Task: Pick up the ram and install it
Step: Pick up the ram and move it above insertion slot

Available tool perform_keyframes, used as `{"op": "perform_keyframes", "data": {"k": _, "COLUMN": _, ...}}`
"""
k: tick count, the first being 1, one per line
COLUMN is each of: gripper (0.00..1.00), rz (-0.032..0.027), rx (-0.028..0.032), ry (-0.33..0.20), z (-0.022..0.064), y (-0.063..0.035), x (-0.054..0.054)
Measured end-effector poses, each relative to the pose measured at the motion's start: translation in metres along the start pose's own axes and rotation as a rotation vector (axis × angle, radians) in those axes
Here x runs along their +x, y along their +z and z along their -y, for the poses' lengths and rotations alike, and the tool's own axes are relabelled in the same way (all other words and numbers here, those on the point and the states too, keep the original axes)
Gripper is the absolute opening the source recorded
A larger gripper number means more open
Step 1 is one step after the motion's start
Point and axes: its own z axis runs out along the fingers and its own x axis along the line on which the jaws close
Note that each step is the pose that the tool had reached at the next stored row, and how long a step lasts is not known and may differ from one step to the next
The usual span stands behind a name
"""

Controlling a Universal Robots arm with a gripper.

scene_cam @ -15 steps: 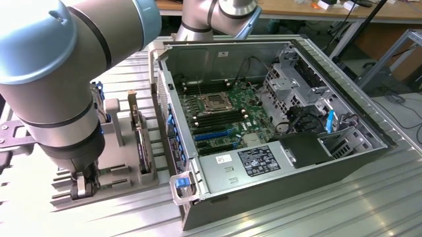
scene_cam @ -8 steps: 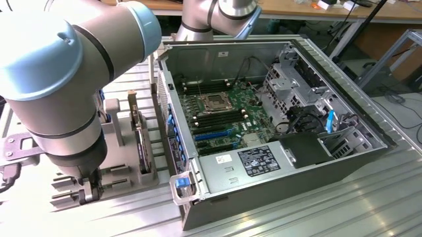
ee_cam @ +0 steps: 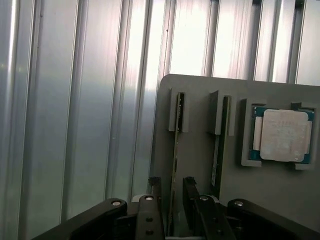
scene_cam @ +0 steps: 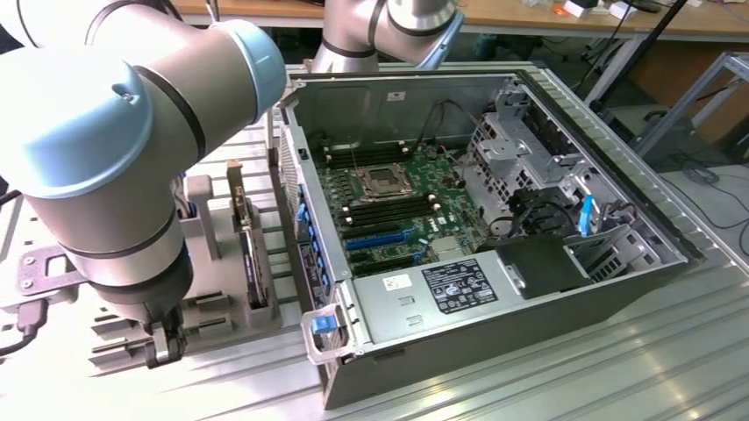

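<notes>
Closely, the spread hand (ee_cam: pixel 172 194) straddles the upright ram (ee_cam: pixel 175 145), gaps both sides.

You won't get any readable text here. The black sticker with white print (scene_cam: pixel 466 287) on the grey metal power supply box (scene_cam: pixel 404 314) is illegible, and so are the faint markings on the square silver-topped processor chip (ee_cam: pixel 283 135).

Second stick (ee_cam: pixel 219 150) seemingly close beside ram (ee_cam: pixel 174 165)
</notes>
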Motion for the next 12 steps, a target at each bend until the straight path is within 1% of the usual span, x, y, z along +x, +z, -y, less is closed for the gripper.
{"op": "perform_keyframes", "data": {"k": 9, "gripper": 0.3, "rz": 0.0, "rx": -0.0001, "ry": 0.0, "z": 0.0001, "y": 0.0001, "x": -0.0011}}
{"op": "perform_keyframes", "data": {"k": 10, "gripper": 0.23, "rz": 0.0, "rx": -0.0001, "ry": 0.0, "z": 0.0001, "y": 0.0, "x": -0.0011}}
{"op": "perform_keyframes", "data": {"k": 12, "gripper": 0.22, "rz": 0.0, "rx": -0.0001, "ry": 0.0, "z": 0.0001, "y": 0.0001, "x": -0.0011}}
